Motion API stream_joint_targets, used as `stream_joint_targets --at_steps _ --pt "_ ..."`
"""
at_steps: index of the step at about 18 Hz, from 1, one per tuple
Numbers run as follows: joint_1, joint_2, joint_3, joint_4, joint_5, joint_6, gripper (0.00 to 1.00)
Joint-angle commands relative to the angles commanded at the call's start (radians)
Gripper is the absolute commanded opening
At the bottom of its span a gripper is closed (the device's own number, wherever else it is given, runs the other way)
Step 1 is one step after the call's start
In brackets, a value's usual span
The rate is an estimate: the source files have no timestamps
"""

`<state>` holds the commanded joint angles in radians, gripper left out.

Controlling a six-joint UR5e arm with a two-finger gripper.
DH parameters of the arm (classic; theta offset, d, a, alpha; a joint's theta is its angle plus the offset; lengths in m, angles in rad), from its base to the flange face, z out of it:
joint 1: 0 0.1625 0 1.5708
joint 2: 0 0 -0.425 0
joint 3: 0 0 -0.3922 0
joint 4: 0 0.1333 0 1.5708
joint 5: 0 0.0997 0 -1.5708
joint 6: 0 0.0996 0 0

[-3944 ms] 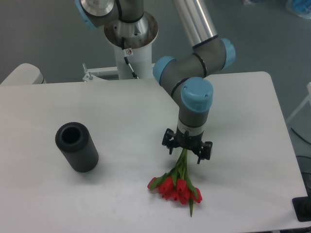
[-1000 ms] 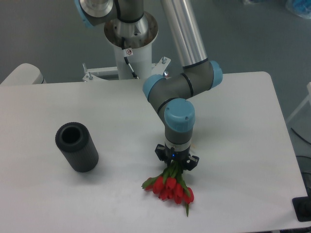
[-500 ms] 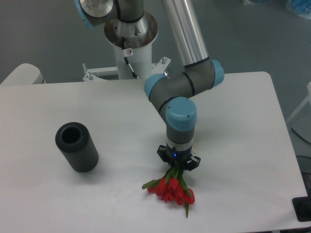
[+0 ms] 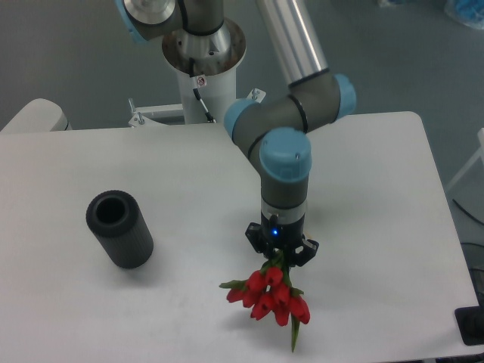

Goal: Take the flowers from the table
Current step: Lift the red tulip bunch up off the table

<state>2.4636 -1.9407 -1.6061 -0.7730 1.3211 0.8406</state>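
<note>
Claw [image 4: 281,257] is clamped narrow on the stems of the flowers [image 4: 268,295], pointing straight down near the front edge of the desk [image 4: 363,197]. Compared with half a second ago the wrist has moved a bit at the same height and the bunch has shifted with it: the red buds now hang below the claw, looking raised rather than lying flat, though I can't tell if the lowest leaf tip has cleared the desk. That reads as a level move, grasp holding. The black cylinder [image 4: 119,228] stands well apart to the left, unmoved. Remaining: rise; thin stems could slip.
</note>
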Motion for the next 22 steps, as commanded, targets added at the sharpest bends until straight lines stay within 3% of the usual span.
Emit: stream_joint_targets --at_steps 4,12,18,22 --pt "0.014 0.066 0.002 -0.006 -0.133 -0.014 0.38" --pt "0.115 0.117 -0.003 -0.011 -0.405 -0.057 0.37" --pt "0.143 0.124 0.005 -0.009 -0.5 -0.074 0.36" --pt "0.144 0.126 -0.008 -0.009 -0.507 -0.077 0.36"
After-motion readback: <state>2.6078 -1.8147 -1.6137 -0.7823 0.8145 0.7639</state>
